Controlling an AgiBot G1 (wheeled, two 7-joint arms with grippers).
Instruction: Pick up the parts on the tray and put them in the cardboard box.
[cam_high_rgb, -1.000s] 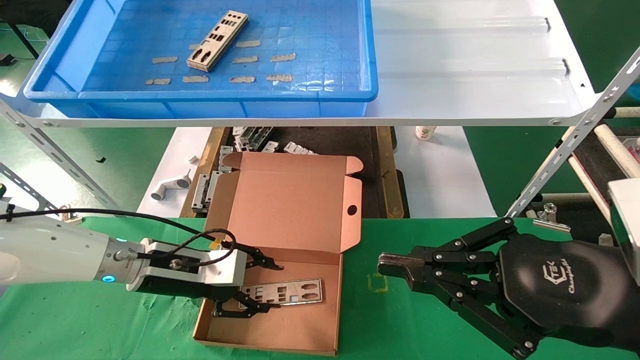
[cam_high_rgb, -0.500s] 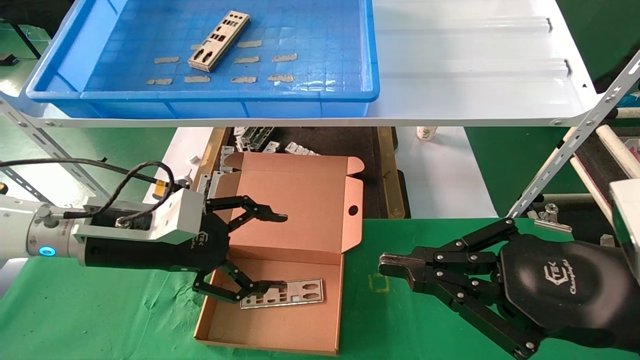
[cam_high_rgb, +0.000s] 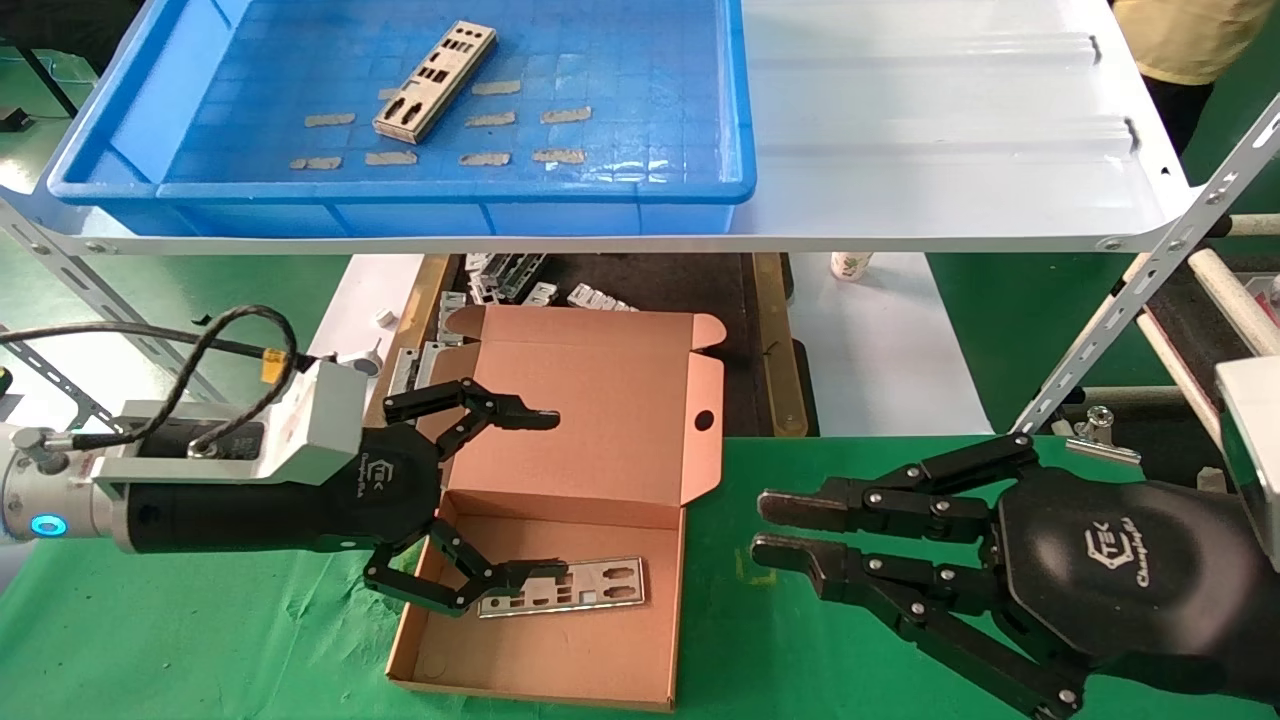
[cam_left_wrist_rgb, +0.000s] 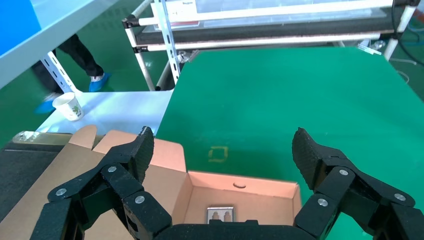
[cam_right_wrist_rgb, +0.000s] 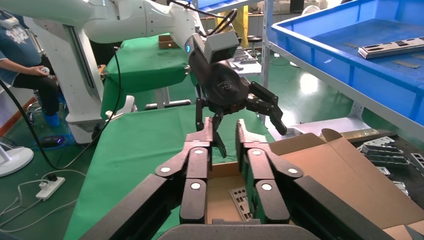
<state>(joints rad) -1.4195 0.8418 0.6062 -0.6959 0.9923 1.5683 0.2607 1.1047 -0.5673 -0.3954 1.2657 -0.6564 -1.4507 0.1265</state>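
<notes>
One silvery punched plate (cam_high_rgb: 570, 587) lies flat in the open cardboard box (cam_high_rgb: 560, 650) on the green cloth. My left gripper (cam_high_rgb: 548, 495) hangs open and empty over the box's left end, above that plate, one finger near the lid and one near the plate's left end. The left wrist view shows it (cam_left_wrist_rgb: 223, 147) spread wide over the box (cam_left_wrist_rgb: 240, 182) and the plate's end (cam_left_wrist_rgb: 220, 214). Another plate (cam_high_rgb: 437, 80) lies in the blue tray (cam_high_rgb: 400, 190) on the shelf. My right gripper (cam_high_rgb: 757, 528) hovers right of the box, empty, fingers a little apart (cam_right_wrist_rgb: 224, 132).
The tray stands on a white sheet-metal shelf (cam_high_rgb: 950, 130) with slanted posts (cam_high_rgb: 1130, 300). Tan tape strips (cam_high_rgb: 485, 158) lie on the tray floor. Grey metal brackets (cam_high_rgb: 500, 275) lie behind the box lid. A paper cup (cam_high_rgb: 850, 265) stands under the shelf.
My left gripper has risen off the plate in the box, turned and drawn back to the left, open. The plate stays in the box. My right gripper's fingers have parted slightly.
</notes>
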